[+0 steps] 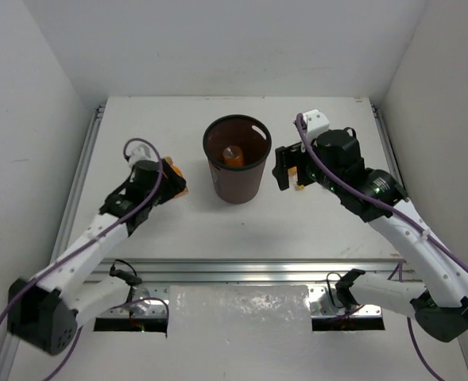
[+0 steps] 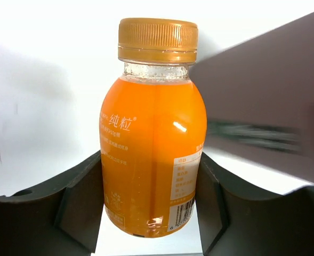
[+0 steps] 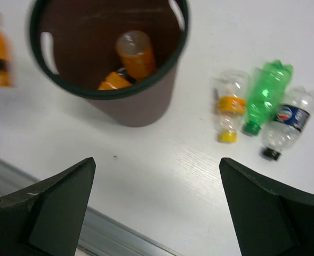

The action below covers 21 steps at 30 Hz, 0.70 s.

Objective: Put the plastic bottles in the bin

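White table (image 1: 218, 230), white walls (image 1: 218, 48). Bin (image 1: 235, 186) mid; 3 bottles (image 3: 263, 93) lie right. L gripper (image 2: 149, 208) clamps orange bottle (image 2: 151, 138), R gripper (image 3: 157, 176) wide open.

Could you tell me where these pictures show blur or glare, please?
Left wrist view: orange bottle sharp with a small glare spot, bin beside it smeared; right wrist view: green bottle slightly soft; top view: left arm blurred by motion, evenly lit.

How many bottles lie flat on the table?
3, side by side right of the bin in the right wrist view: yellow-capped bottle, green bottle, black-capped clear bottle. More may be hidden out of view.
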### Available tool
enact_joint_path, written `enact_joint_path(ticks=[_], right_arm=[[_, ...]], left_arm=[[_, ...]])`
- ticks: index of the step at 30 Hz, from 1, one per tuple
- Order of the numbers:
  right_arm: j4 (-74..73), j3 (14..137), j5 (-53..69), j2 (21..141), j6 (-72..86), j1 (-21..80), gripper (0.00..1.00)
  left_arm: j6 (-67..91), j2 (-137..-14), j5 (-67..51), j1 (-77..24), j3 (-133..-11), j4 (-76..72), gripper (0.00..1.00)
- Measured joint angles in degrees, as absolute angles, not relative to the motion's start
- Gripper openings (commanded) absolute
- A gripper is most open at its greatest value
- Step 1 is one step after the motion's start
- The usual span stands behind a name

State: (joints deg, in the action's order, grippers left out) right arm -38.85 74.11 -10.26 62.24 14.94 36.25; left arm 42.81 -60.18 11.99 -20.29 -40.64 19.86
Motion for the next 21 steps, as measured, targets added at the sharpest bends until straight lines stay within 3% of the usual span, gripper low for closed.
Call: enact_joint_path(ticks=[5, 12, 16, 18, 20, 21], right_arm=[[-38.7, 70.9, -15.1, 62.2, 17.7, 32.5, 0.99], [-37.3, 74.1, -18.4, 64.2, 19.5, 28.3, 0.99], [-36.8, 80.3, -17.0, 70.0, 19.7, 21.3, 0.99], [-36.2, 81.7, -14.3, 72.5, 20.2, 16.3, 0.99], [-36.2, 81.8, -11.5, 74.8, 20.9, 11.6, 0.99], [-36.3, 81.7, -10.0, 76.0, 21.2, 9.6, 0.99]], left_arm=[[37.9, -52.5, 10.9, -20.4, -57.6, 23.7, 0.12], [34.6, -62.9, 0.7, -21.6, -76.6, 19.3, 0.18], [34.5, -71.7, -1.6, -23.8, -80.1, 18.5, 0.29], [34.3, -77.6, -1.6, -25.0, -80.9, 19.4, 0.40], [34.3, -82.6, -1.6, -26.0, -81.5, 21.1, 0.53], [34.3, -84.5, -1.5, -26.4, -81.7, 22.3, 0.68]])
